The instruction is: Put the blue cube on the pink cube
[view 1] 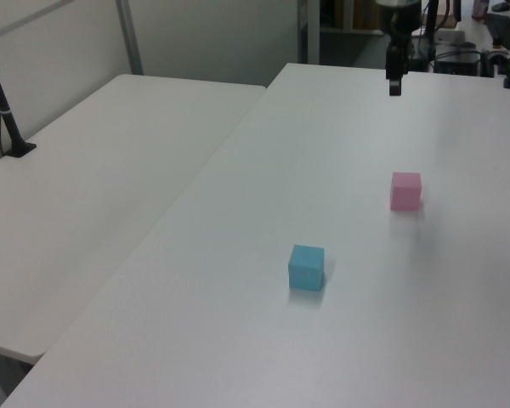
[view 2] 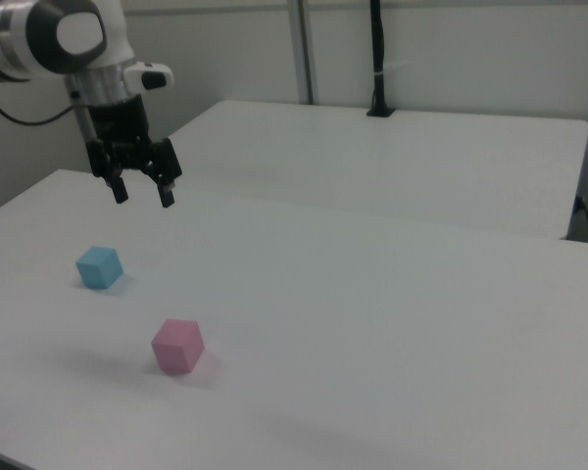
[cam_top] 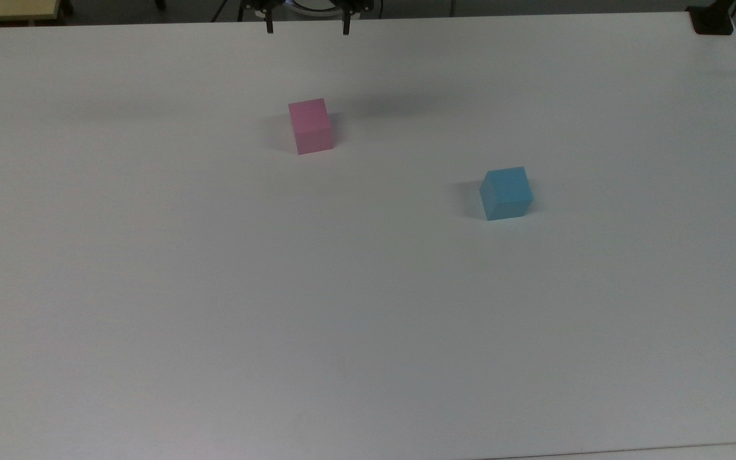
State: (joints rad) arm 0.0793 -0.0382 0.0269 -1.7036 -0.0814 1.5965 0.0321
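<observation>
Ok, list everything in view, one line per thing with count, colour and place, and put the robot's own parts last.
blue cube: one, light blue, on the table, apart from the pink one, toward the top view's right.
pink cube: one, pastel pink, on the table, up and to the top view's left of the blue one.
table: one, white, carrying both cubes.
second table: one, white, beside the first.
black post: one, black, standing on the second table.
arm: one, white and black, in the right view's upper left.
gripper: one, black, fingers open, hanging above the table, holding nothing.
</observation>
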